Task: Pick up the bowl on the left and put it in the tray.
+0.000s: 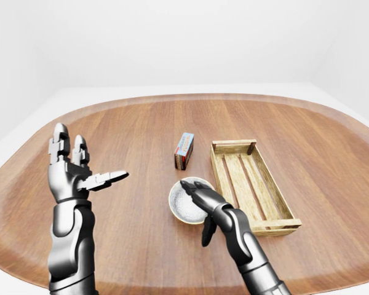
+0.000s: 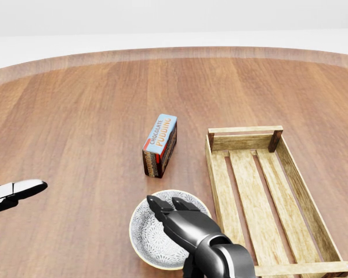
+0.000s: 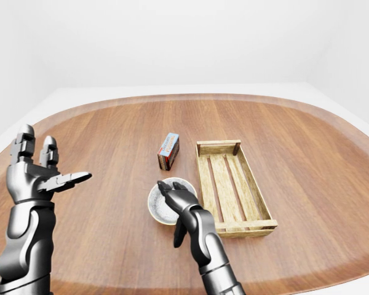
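In the head view, the lower right part of the bowl (image 2: 144,231) is covered by the right hand (image 2: 182,223), so whether the rim is gripped cannot be told. The left hand (image 2: 14,194) is cut off by the left edge. The small print on the pudding box (image 1: 184,150) is perhaps too small to be read in the eye views.

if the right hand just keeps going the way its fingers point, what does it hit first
Probably the bowl: the right hand hangs over it with fingers aimed up and left across its inside. If it passes above the rim, the chocolate pudding box lies roughly next in that line. Height is hard to judge here.
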Available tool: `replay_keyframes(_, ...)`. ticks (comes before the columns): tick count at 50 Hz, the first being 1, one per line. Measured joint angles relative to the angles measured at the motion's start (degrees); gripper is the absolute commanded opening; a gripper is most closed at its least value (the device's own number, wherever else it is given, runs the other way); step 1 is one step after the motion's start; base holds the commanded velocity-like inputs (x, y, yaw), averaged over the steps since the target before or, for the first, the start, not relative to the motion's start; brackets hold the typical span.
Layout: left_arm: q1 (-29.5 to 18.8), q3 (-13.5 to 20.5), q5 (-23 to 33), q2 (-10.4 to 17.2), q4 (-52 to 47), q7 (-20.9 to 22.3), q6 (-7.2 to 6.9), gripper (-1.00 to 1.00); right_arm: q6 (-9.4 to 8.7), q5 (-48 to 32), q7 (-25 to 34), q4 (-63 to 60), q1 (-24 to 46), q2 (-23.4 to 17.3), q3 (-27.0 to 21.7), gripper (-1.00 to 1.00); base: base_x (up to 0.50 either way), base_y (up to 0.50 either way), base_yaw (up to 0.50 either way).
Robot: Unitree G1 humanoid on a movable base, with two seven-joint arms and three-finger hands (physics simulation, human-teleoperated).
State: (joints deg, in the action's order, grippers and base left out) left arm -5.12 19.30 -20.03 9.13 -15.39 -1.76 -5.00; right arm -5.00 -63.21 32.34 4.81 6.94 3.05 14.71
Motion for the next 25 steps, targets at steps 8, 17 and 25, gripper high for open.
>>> replay_keyframes(8,-0.08,-0.01,0.04,0.03,0.33,0.02,0.00,1.00,0.00,0.33,-1.29,2.75,0.54,0.25,-0.01,1.00,0.00,0.00,0.00)
replay_keyframes(17,-0.10,0.01,-0.01,0.08,0.37,-0.02,0.00,1.00,0.00,0.88,-3.10,6.23,0.93,0.52,0.16,1.00,0.00,0.00,0.00)
replay_keyframes(25,-0.10,0.11,-0.15,0.13,0.23,-0.04,0.00,1.00,0.00,1.25,-3.95,8.45,1.54,0.75,0.23,1.00,0.00,0.00,0.00)
